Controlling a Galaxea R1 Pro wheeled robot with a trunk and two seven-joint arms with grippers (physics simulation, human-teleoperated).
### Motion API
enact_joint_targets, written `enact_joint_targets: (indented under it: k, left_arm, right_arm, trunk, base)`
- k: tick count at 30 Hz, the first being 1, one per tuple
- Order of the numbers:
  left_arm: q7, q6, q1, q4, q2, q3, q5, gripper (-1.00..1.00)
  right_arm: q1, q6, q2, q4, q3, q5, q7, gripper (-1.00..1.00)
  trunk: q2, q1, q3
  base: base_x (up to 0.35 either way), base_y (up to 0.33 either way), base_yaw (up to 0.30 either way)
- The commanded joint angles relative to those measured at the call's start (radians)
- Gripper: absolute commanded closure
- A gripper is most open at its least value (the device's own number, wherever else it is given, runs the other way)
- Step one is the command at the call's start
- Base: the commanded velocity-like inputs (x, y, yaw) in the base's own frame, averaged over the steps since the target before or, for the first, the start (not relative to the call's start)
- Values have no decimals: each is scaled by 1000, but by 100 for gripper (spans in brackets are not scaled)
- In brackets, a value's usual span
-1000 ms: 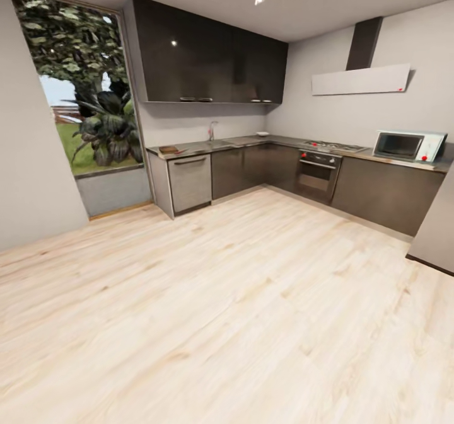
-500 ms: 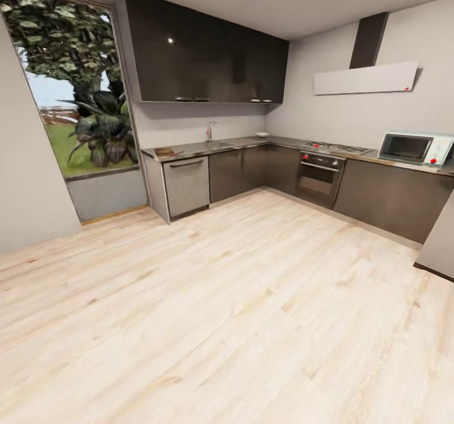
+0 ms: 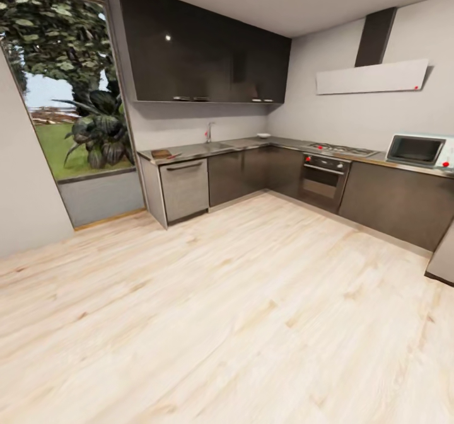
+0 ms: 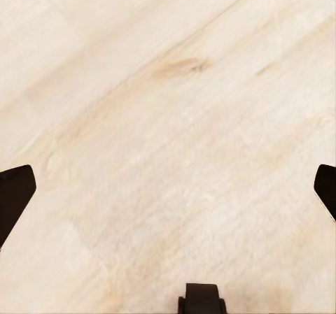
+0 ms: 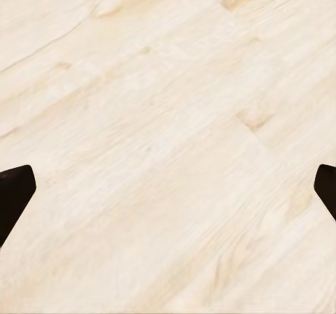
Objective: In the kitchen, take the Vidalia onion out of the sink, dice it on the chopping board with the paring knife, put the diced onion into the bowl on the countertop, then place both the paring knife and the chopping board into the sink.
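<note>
Across pale, grained wood floor [image 3: 252, 323], the glossy grey tabletop [image 3: 252, 142] runs beneath shiny black upper cabinets [image 3: 202, 46]. A brown chopping board [image 3: 161, 154] lies flat at its left end, the chrome tap [image 3: 209, 131] well beside it, a small white bowl [image 3: 263, 135] farther right. Both wrist views show dark fingertips spread wide over floorboards: left gripper [image 4: 168, 188] and right gripper [image 5: 168, 188] jaws released, empty.

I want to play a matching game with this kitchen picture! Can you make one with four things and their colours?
Things:
1. upper cabinets
2. floor
3. chopping board
4. plant outside the window

Colours:
A. light wood
B. dark green
C. glossy black
D. brown

Pairs: 1-C, 2-A, 3-D, 4-B
</note>
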Motion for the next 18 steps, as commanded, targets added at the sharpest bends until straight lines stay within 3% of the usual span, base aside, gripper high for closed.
enact_joint_targets:
  k: [1,18]
  left_arm:
    - [0,-2,0,-1,0,1,1,-100]
    - [0,-3,0,-2,0,1,1,-100]
  right_arm:
    - [0,-2,0,0,1,1,-1,-100]
    - [0,-2,0,0,2,1,-1,-100]
  trunk:
    - [0,1,-1]
    - [0,1,-1]
  base:
    - [319,0,0]
    - [319,0,0]
